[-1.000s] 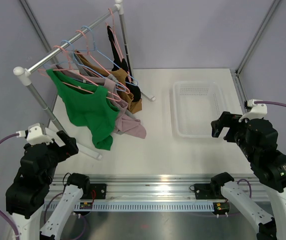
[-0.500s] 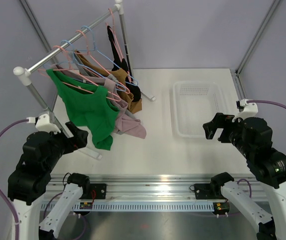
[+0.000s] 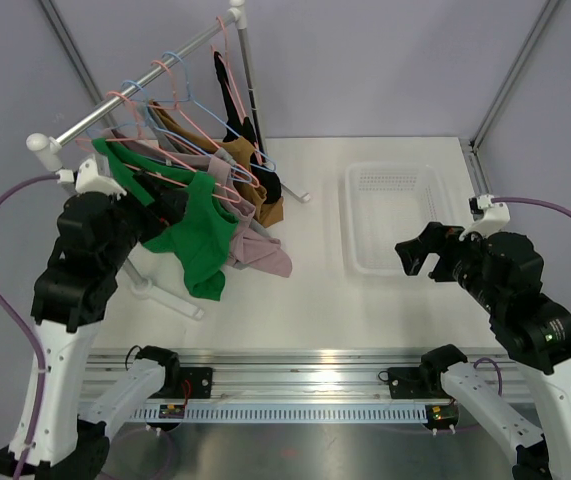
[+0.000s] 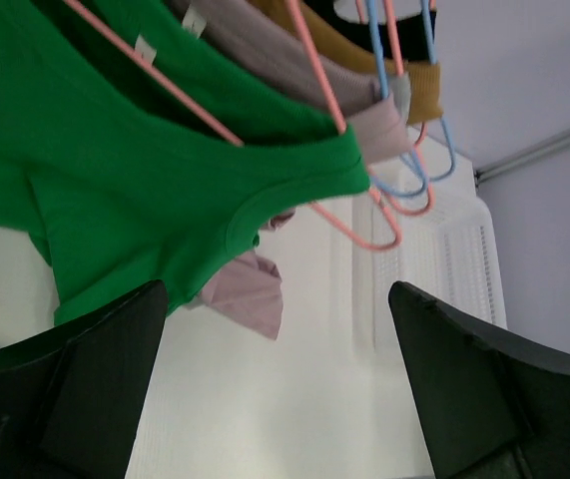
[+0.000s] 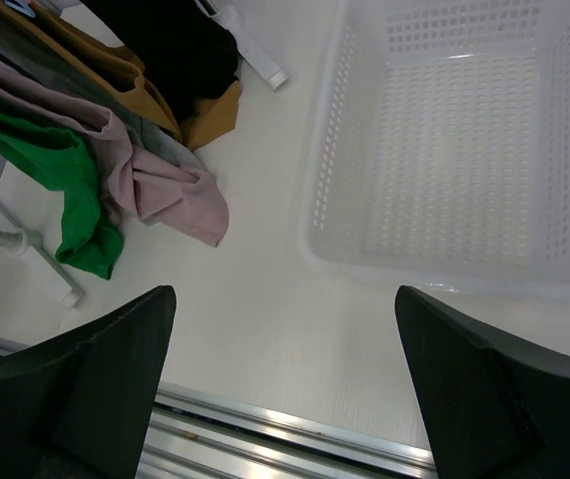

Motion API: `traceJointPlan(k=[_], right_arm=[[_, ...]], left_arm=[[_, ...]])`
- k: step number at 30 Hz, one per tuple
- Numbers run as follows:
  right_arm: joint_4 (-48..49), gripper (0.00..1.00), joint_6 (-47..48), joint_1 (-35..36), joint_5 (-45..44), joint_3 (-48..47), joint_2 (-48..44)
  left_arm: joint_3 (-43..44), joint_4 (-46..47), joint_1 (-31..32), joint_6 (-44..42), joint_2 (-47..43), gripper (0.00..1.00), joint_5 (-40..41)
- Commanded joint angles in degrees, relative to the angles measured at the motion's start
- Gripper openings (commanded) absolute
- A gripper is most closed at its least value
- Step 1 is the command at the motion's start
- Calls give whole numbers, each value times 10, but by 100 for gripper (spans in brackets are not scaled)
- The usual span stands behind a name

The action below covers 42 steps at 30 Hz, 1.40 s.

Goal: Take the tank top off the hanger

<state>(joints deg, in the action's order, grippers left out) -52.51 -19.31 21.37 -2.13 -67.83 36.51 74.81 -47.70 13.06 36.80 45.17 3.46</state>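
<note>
A green tank top [image 3: 200, 225] hangs on a pink hanger [image 4: 165, 85] at the near end of the clothes rail [image 3: 115, 105]. It fills the upper left of the left wrist view [image 4: 145, 180] and shows at the left edge of the right wrist view [image 5: 75, 190]. My left gripper [image 3: 170, 205] is raised close to the top's front, open and empty [image 4: 275, 299]. My right gripper [image 3: 412, 258] is open and empty [image 5: 285, 299], above the table near the basket's front left corner.
Behind the green top on the rail hang a mauve garment [image 3: 260, 255], a mustard one [image 3: 250, 170] and a black one [image 3: 240, 110], on pink and blue hangers. A white mesh basket [image 3: 365, 260] stands at the right. The rack's foot [image 3: 175, 300] lies on the table.
My left arm has risen and swung forward, from low near the table's front edge up to the green tank top. My right gripper has moved a little left.
</note>
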Motion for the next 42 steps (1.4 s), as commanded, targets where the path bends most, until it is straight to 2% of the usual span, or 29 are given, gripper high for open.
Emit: traceJointPlan(k=[1,4,7,10,14,17,21,23,28,38,42], right_arm=[[41,100,-13,4,34,8,6],[46,100,-14,4,44,14,11],[47,100,-15,4,48,17,18],[49,100,-14,4,52,18,20],[50,100,-12,4,54,17,20],[44,99,-6,4,52,16,22],[43,100,-4,4,49,17,22],[44,100,-3,4,49,18,24],[49,100,-3,4,58,19,33],[55,100,-5,4,70,22,44],[57,99,-6,4,72,24,43]], left_arm=[[74,67,24,14,82,96,92],[131,45,74,-1,127,96,207],[165,27,90,-7,173,95,281],[188,18,93,-8,221,90,319],[206,2,94,-5,263,75,347],[207,8,95,-7,277,51,359],[218,-9,100,-2,285,29,381],[218,-13,103,-1,281,24,389],[232,-27,112,1,273,0,414],[285,-55,124,30,250,0,457],[283,-60,144,39,225,0,447]])
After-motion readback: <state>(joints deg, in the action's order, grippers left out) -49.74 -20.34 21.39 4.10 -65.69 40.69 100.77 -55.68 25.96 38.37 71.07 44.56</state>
